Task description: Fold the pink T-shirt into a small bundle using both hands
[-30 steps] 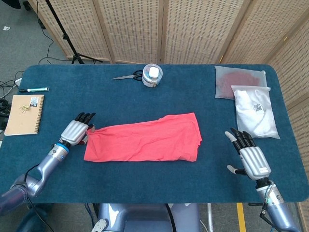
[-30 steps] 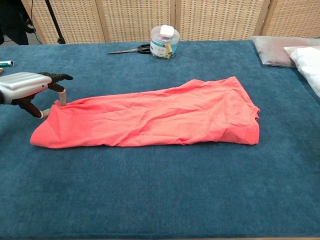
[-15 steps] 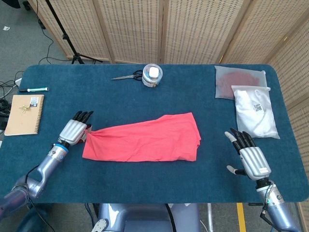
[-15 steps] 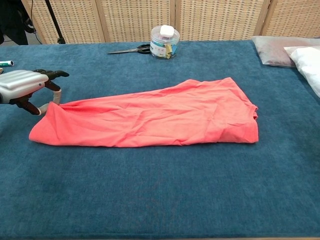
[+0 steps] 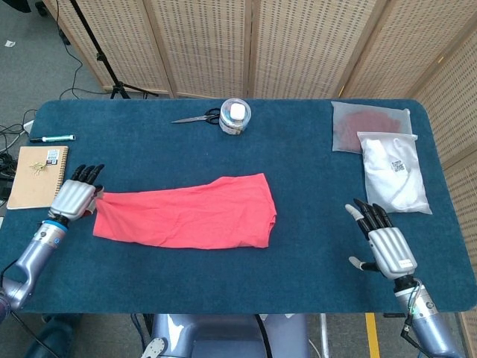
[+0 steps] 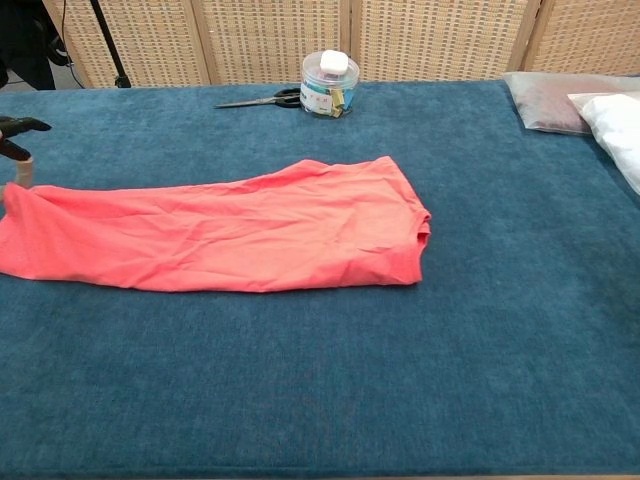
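Observation:
The pink T-shirt (image 5: 186,213) lies as a long flat strip on the blue table, left of centre; it also stretches across the chest view from the left edge to past the centre as the T-shirt (image 6: 220,238). My left hand (image 5: 74,198) pinches the shirt's left end near the notebook. Only its fingertips (image 6: 18,127) show at the chest view's left edge. My right hand (image 5: 384,242) hovers open, fingers spread, near the table's front right, well apart from the shirt; the chest view does not show it.
A brown notebook (image 5: 37,177) and a marker (image 5: 52,138) lie at the far left. Scissors (image 5: 197,117) and a clear jar (image 5: 235,116) sit at the back centre. Two plastic bags (image 5: 391,168) lie at the back right. Wicker screens stand behind the table.
My left hand has dragged the shirt's left end leftward toward the notebook, sliding the whole shirt left. The right hand has stayed where it was.

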Robot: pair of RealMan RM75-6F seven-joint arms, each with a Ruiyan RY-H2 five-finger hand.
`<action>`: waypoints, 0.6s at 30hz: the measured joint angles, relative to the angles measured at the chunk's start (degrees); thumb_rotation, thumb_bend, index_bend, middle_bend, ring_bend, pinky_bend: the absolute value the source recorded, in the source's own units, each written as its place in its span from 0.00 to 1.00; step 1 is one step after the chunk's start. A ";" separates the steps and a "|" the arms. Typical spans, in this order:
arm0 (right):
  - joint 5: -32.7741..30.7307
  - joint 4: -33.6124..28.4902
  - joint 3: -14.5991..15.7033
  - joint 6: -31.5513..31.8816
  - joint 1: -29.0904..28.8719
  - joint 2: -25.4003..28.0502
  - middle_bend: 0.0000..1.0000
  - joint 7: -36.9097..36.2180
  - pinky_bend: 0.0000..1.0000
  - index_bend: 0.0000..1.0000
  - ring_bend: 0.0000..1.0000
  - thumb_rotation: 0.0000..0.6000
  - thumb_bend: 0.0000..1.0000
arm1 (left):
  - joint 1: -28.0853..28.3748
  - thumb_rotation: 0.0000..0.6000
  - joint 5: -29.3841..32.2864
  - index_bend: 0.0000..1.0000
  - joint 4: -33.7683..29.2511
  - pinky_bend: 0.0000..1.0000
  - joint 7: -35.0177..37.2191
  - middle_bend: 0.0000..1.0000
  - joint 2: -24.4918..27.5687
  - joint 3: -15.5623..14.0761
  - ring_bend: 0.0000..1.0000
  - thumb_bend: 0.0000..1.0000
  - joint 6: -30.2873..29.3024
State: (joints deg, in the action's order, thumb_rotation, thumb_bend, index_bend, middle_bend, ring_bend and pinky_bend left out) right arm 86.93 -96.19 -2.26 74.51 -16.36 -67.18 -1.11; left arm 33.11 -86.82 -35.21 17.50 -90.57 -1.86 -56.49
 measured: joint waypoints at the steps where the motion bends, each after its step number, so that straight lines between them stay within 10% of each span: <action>1: -0.01 -0.03 -0.05 0.00 0.01 0.01 0.00 0.02 0.00 0.00 0.00 1.00 0.00 | -0.35 1.00 0.02 0.74 0.78 0.00 0.63 0.00 0.36 -0.15 0.00 0.56 0.01; 18: 0.05 -0.22 -0.15 -0.59 -0.08 0.11 0.00 0.13 0.00 0.00 0.00 1.00 0.00 | -6.72 1.00 3.47 0.74 18.50 0.00 12.29 0.00 1.55 0.35 0.00 0.58 6.34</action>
State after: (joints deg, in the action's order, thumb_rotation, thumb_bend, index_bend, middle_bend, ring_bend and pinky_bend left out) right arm 86.99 -96.41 -2.41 73.92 -16.44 -67.06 -0.98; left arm 26.38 -83.35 -16.71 29.80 -89.02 -1.52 -50.15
